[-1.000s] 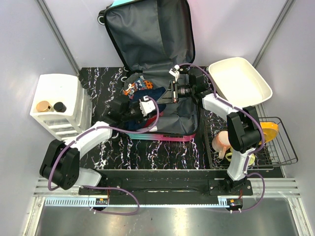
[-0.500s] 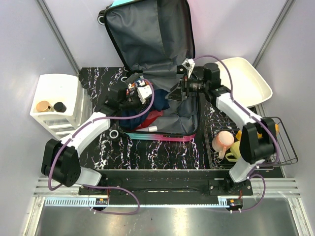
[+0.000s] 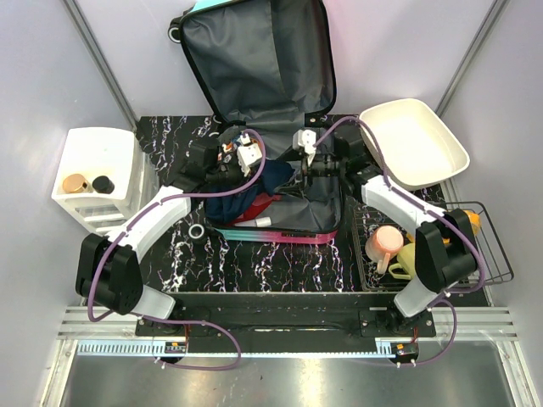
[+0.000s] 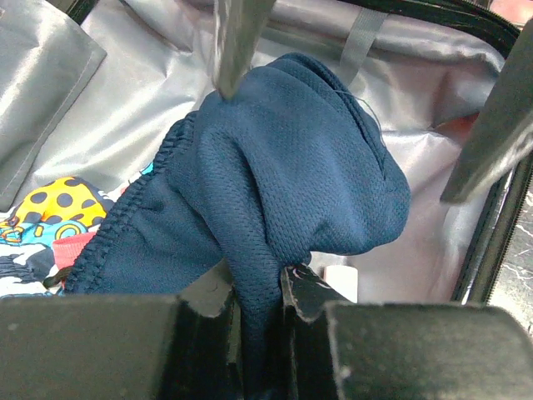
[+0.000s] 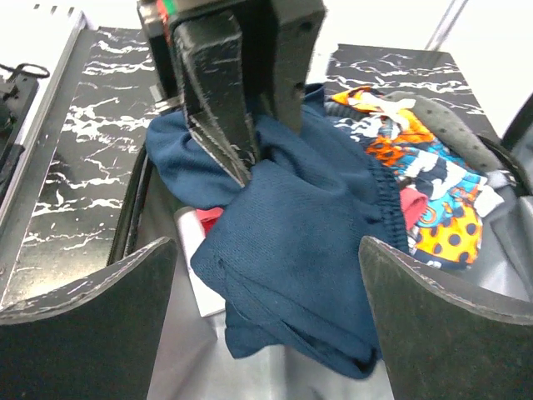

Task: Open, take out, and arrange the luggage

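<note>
- In the top view, we see the luggage (image 3: 254, 68) lying open. Its lid is propped up beyond both grippers and its base lies under them.
- The left gripper (image 3: 259, 172) is pinched nearly closed on a navy garment (image 3: 254, 191). The right gripper (image 3: 295, 170), just to its right, is spread wide and holds nothing. A white tub (image 3: 416, 140) sits further right.
- In the left wrist view, our left gripper (image 4: 260, 292) nips a fold of the navy garment (image 4: 291, 183), which bunches up ahead of it. A patterned cloth (image 4: 50, 208) lies low to its left. The luggage lining (image 4: 108, 142) spreads beyond.
- The right gripper's fingers (image 4: 237, 42) stand on either side of the bunch.
- In the right wrist view, our right gripper (image 5: 266, 250) gapes fully, with the navy garment (image 5: 300, 250) between its fingers but ungripped. Ahead, the left gripper (image 5: 246, 158) clamps the cloth's top. The patterned cloth (image 5: 433, 192) lies to the right.
</note>
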{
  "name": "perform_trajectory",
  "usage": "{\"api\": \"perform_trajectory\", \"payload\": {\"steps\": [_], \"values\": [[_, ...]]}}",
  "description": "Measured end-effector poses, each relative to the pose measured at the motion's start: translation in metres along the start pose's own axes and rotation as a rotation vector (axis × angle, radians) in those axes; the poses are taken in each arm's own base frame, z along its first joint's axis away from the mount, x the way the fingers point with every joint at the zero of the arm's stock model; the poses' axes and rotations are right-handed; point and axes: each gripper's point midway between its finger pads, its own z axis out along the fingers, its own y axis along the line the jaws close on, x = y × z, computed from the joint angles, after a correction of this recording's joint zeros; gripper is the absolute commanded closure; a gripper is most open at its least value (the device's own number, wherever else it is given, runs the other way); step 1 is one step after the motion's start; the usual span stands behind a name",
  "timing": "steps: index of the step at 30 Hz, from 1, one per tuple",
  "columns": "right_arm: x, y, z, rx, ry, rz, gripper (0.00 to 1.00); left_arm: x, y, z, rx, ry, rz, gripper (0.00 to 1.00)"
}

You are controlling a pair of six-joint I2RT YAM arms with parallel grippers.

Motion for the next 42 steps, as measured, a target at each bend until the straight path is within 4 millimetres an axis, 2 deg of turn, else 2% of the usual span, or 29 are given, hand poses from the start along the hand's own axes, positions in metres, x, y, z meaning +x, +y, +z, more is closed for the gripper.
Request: {"api": "perform_trajectory", "payload": {"steps": [7,11,13,15,17,18,20,21,22,23,26,28,29,31,32,36,39,42], "values": [[0.041,0.012,0.023,-0.08,0.062,-0.032,0.0,0.002,-0.003,-0.001,0.012,0.009,-0.009,1.0],[0.06,0.005,0.025,-0.059,0.105,-0.055,0.01,0.004,-0.005,-0.001,0.021,0.014,-0.015,1.0],[0.065,0.0,0.025,-0.039,0.119,-0.066,0.06,0.004,-0.007,-0.001,0.027,0.015,-0.018,1.0],[0.067,-0.005,0.026,-0.017,0.127,-0.074,0.31,0.005,-0.007,-0.001,0.033,0.015,-0.021,1.0],[0.068,-0.011,0.028,0.007,0.135,-0.075,0.44,0.004,-0.008,-0.001,0.037,0.013,-0.021,1.0],[0.068,-0.015,0.028,0.02,0.141,-0.071,0.56,0.004,-0.008,-0.002,0.037,0.012,-0.021,1.0],[0.068,-0.022,0.029,0.045,0.153,-0.07,0.7,0.004,-0.008,-0.002,0.037,0.011,-0.022,1.0],[0.068,-0.025,0.029,0.059,0.161,-0.066,0.84,0.004,-0.007,-0.002,0.037,0.01,-0.022,1.0],[0.068,-0.026,0.029,0.066,0.165,-0.068,0.93,0.003,-0.008,-0.002,0.039,0.009,-0.023,1.0],[0.068,-0.028,0.028,0.076,0.172,-0.061,1.0,0.002,-0.007,-0.003,0.04,0.008,-0.023,1.0],[0.068,-0.029,0.027,0.087,0.182,-0.061,1.0,0.0,-0.008,-0.004,0.045,0.006,-0.024,0.98],[0.065,-0.03,0.025,0.107,0.19,-0.053,1.0,-0.002,-0.008,-0.004,0.05,0.007,-0.029,0.88],[0.062,-0.031,0.024,0.128,0.196,-0.038,1.0,-0.004,-0.008,-0.005,0.05,0.005,-0.029,0.71],[0.055,-0.035,0.02,0.187,0.207,-0.013,1.0,-0.01,-0.006,-0.006,0.046,-0.003,-0.028,0.54],[0.051,-0.04,0.016,0.232,0.216,0.001,1.0,-0.014,-0.006,-0.007,0.046,-0.011,-0.034,0.41],[0.041,-0.071,-0.014,0.437,0.247,0.092,1.0,-0.033,-0.006,-0.016,0.034,-0.049,-0.053,0.21],[0.032,-0.094,-0.047,0.604,0.253,0.151,1.0,-0.044,-0.002,-0.026,0.016,-0.076,-0.094,0.16],[0.016,-0.105,-0.079,0.732,0.249,0.176,1.0,-0.053,0.013,-0.039,-0.032,-0.096,-0.137,0.14]]}}
